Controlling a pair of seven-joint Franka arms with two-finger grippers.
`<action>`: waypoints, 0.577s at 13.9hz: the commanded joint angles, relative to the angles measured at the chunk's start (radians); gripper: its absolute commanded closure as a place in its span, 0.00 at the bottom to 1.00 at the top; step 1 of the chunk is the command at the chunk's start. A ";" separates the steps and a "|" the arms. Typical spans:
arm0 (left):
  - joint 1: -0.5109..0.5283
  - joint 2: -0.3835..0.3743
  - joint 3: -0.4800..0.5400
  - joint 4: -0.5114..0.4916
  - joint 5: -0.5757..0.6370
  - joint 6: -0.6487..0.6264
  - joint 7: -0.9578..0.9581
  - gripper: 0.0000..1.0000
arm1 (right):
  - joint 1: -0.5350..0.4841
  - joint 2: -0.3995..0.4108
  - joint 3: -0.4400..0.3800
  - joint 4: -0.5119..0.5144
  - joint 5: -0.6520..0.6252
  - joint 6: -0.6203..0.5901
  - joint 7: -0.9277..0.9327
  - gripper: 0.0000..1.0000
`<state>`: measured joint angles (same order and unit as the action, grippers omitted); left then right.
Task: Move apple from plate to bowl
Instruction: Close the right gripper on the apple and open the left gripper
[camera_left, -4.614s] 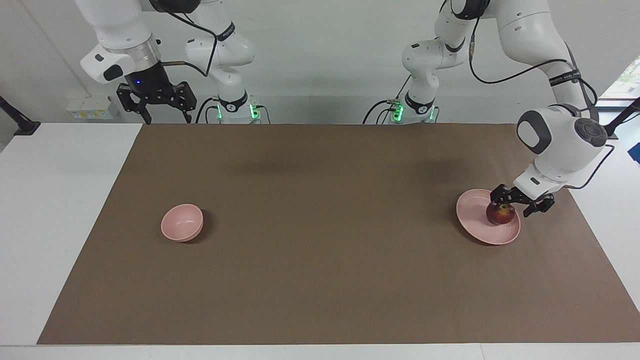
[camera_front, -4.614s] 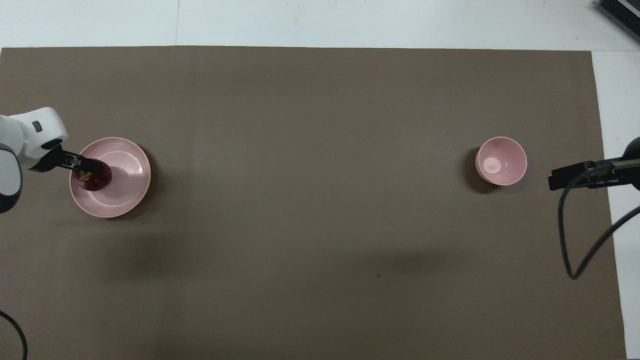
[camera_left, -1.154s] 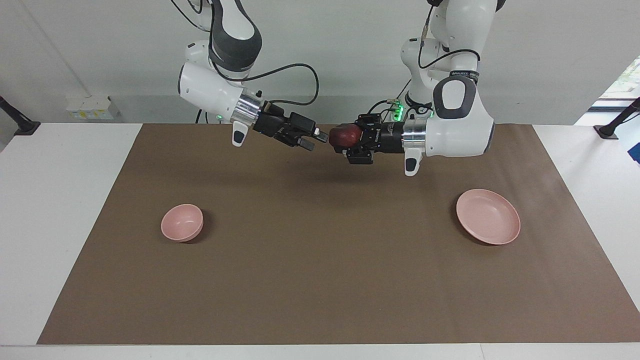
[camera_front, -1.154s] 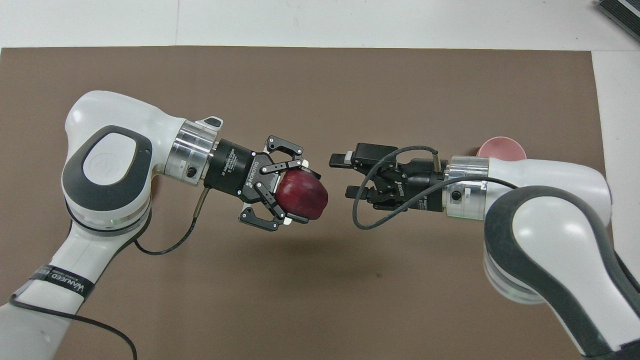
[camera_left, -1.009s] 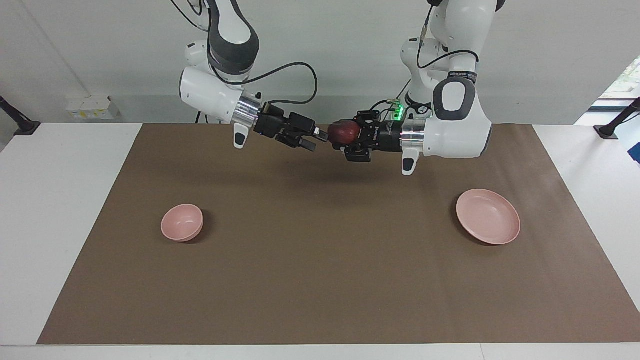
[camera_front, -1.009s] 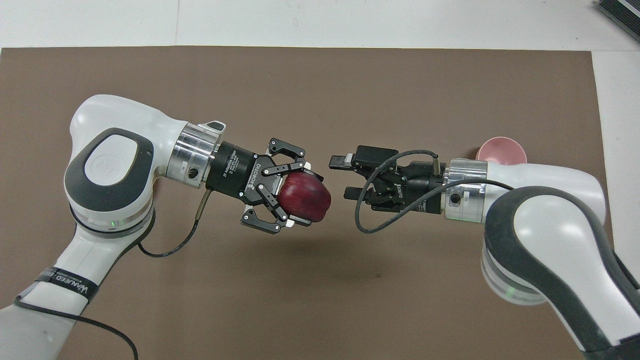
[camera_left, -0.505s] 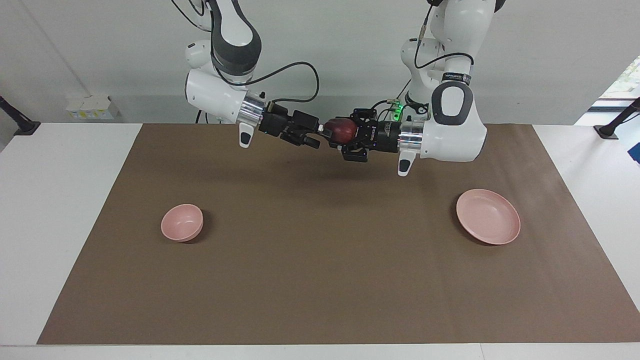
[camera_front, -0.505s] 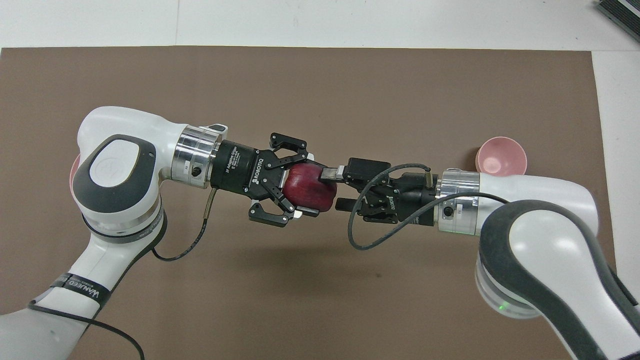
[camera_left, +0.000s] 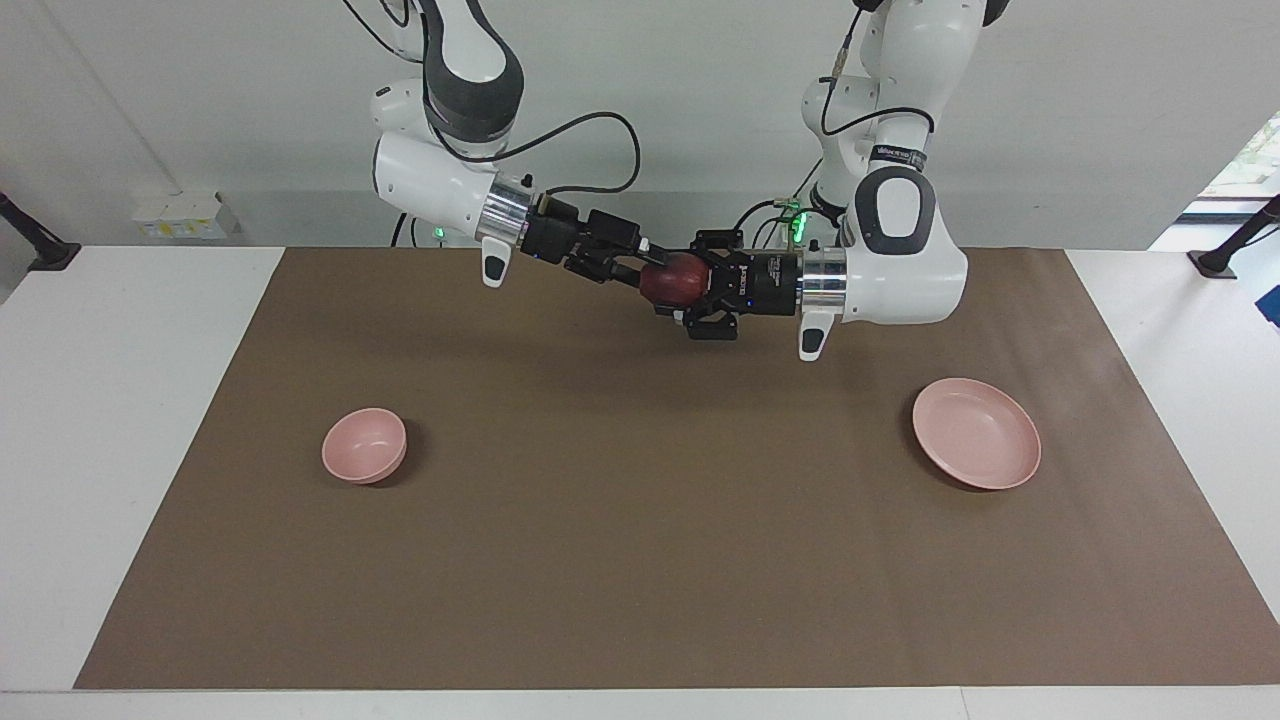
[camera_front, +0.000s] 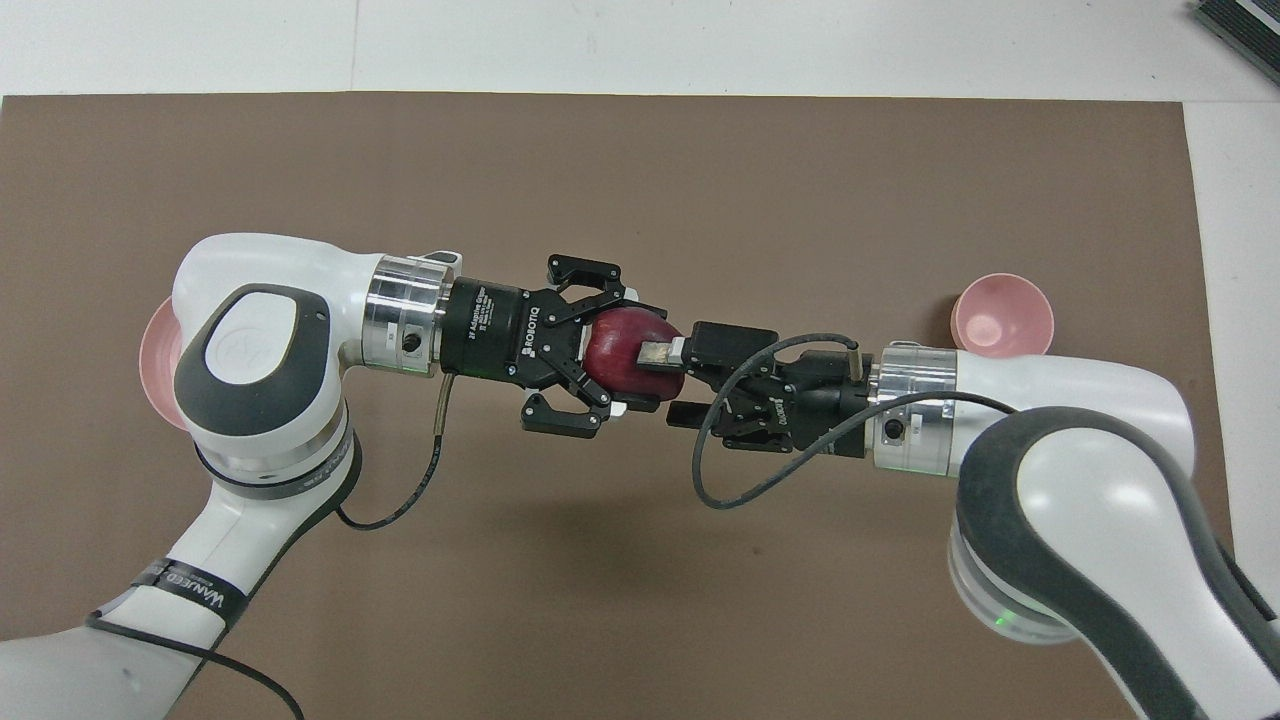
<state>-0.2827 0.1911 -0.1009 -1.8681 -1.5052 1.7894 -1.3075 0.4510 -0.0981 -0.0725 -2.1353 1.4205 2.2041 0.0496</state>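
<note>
Apple (camera_front: 625, 350): dark red, up in the air over the middle of the brown mat (camera_left: 640, 560), gripped by the left arm only.
Left pincer (camera_front: 628, 352): clenched on the apple, arm reaching level from the plate's end of the surface.
Right pincer (camera_front: 668, 382): fingers spread wide, one finger (camera_front: 655, 352) lying across the top of the apple, the other below it; not clamped that I can see.
Plate (camera_left: 976, 432): pink, bare, on the mat toward the left arm's end.
Bowl (camera_left: 365, 444): pink, nothing in it, on the mat toward the right arm's end, well apart from the plate.
Surface (camera_left: 120, 420): white, showing past the mat's edges.
</note>
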 joint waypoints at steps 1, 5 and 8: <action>-0.016 -0.048 -0.003 -0.049 -0.032 0.022 -0.009 1.00 | 0.006 -0.008 0.000 -0.015 0.023 0.023 -0.034 0.00; -0.016 -0.053 -0.019 -0.051 -0.036 0.018 -0.009 1.00 | 0.008 0.000 0.000 -0.008 0.014 0.032 -0.034 0.00; -0.027 -0.055 -0.029 -0.051 -0.041 0.015 -0.009 1.00 | 0.009 0.005 0.002 -0.003 0.014 0.075 -0.034 0.00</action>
<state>-0.2860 0.1839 -0.1343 -1.8810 -1.5159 1.7904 -1.3075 0.4530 -0.0977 -0.0719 -2.1326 1.4205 2.2356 0.0483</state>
